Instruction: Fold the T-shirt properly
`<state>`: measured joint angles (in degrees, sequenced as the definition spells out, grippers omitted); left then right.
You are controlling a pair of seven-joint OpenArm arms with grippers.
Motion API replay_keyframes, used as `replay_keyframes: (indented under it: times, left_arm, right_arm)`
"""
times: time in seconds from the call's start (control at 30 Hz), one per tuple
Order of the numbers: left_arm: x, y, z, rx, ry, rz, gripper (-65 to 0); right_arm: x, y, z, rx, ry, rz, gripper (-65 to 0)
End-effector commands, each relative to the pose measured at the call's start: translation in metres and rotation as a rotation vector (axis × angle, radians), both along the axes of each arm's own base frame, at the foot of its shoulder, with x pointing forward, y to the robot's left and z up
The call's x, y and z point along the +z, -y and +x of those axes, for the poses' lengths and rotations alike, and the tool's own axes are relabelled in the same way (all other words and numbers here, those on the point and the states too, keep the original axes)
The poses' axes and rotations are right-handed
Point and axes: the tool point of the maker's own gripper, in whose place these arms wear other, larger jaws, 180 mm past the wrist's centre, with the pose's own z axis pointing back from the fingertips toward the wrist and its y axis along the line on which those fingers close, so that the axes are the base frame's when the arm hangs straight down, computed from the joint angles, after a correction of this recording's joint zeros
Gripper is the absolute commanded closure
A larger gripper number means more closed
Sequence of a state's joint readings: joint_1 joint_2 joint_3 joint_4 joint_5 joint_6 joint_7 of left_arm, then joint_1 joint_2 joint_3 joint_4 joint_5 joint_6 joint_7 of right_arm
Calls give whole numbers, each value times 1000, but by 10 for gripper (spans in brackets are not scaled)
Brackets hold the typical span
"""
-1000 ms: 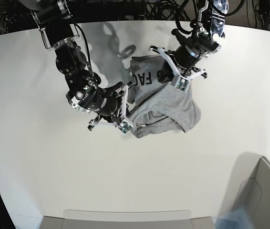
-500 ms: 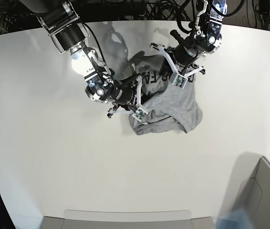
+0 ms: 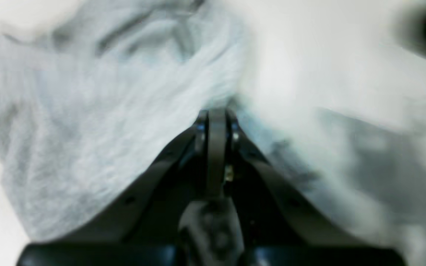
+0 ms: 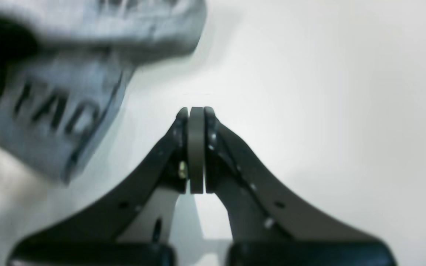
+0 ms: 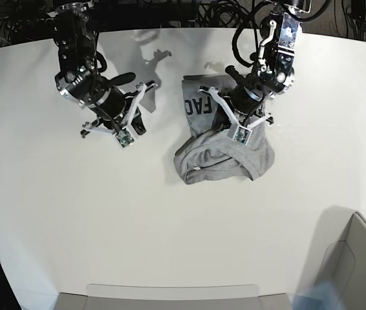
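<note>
While over T-shirt [image 5: 225,152], left arm [image 5: 260,71] bent | right arm [image 5: 92,90] aside

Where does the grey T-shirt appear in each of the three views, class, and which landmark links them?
Base: T-shirt crumpled right of centre, under the left gripper.
Left wrist: fills the upper left, beyond the shut jaws.
Right wrist: upper left corner.
Shared landmark: the white table.

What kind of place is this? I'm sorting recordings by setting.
Probably a robotics lab bench: a bare white table, cable bundles behind it, and two arms working over a grey T-shirt.
</note>
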<state>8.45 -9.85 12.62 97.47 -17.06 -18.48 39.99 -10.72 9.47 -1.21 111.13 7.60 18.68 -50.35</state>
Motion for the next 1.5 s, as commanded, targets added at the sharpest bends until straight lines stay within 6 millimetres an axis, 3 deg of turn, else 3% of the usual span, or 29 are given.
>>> replay_keyframes:
  times: [0.0, 0.13, 0.3, 0.43, 0.57, 0.77, 0.93, 1.0, 1.1, 1.17, 1.23, 1.3, 1.47]
  left_arm:
    - [2, -3, 6, 19, 12, -14, 0]
    - [-29, -53, 12, 192, -79, 32, 0]
    - [-53, -135, 6, 326, -141, 137, 0]
    - [-51, -187, 27, 388, -136, 204, 0]
    - [-43, -215, 35, 403, -104, 254, 0]
    - [-16, -211, 47, 373, -24, 267, 0]
    - [-16, -189, 40, 223, -15, 252, 0]
    - [12, -188, 48, 213, 65, 254, 0]
    - [65, -192, 40, 236, 208, 274, 0]
    - [103, -180, 36, 237, 317, 266, 0]
    - [126, -171, 24, 259, 383, 244, 0]
    - [125, -167, 9, 287, 375, 223, 0]
    - [82, -171, -41, 345, 215, 208, 0]
  right_arm:
    - [13, 2, 2, 5, 47, 5, 0]
    - [2, 16, -24, 5, 2, -33, 0]
    - [-3, 24, -36, -20, -24, -35, 0]
    - [-4, 24, -37, -20, -27, -37, 0]
    - [-3, 24, -36, -20, -24, -35, 0]
    - [3, 21, -35, -15, -5, -30, 0]
    - [4, 24, -34, -16, -1, -36, 0]
    - [5, 24, -35, -15, 0, -37, 0]
    - [7, 23, -35, -13, 7, -34, 0]
    - [12, 21, -32, -13, 42, -8, 0]
    - [18, 25, -33, -36, 93, 38, 0]
    - [27, 23, -36, -44, 158, 101, 0]
    - [31, 25, -72, -77, 220, 224, 0]
